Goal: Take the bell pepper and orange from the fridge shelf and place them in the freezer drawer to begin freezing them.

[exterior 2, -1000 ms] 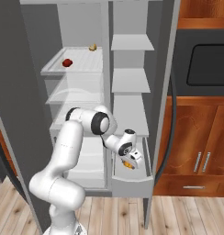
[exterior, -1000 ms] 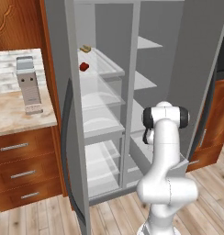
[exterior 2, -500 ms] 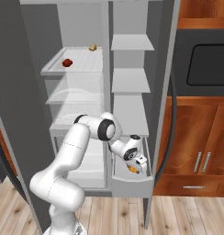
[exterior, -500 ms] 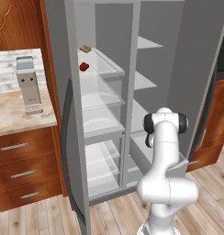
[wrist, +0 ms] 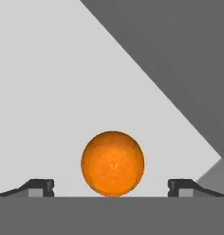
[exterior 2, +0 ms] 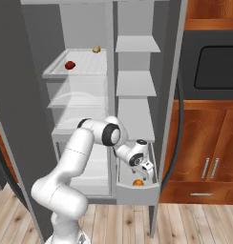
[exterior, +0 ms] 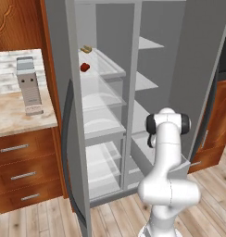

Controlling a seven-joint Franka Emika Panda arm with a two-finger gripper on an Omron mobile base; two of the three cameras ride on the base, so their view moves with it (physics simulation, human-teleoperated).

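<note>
- Down in the freezer drawer (exterior 2: 137,189), my hand (exterior 2: 146,170) hangs just above the orange (wrist: 112,163), its fingertips (wrist: 39,186) spread wide to either side of the fruit with a clear gap on both, so nothing is clamped.
- Judging from that, I take the orange's half of the job as done: it lies free on the pale floor of the drawer, near the front wall.
- Up on the top fridge shelf (exterior 2: 58,73) the bell pepper (exterior 2: 70,65) sits untouched, toward the shelf's outer edge.
- Next move, as I see it: lift my hand straight up out of the drawer without nudging the orange, swing across into the other compartment, and reach high for the pepper with the hand open.
- Behind the pepper lies a small yellowish-tan item (exterior 2: 96,49), near but apart from it; I should come in from the front and leave it alone.
- Count: one orange, one bell pepper, one tan item, one hand.
</note>
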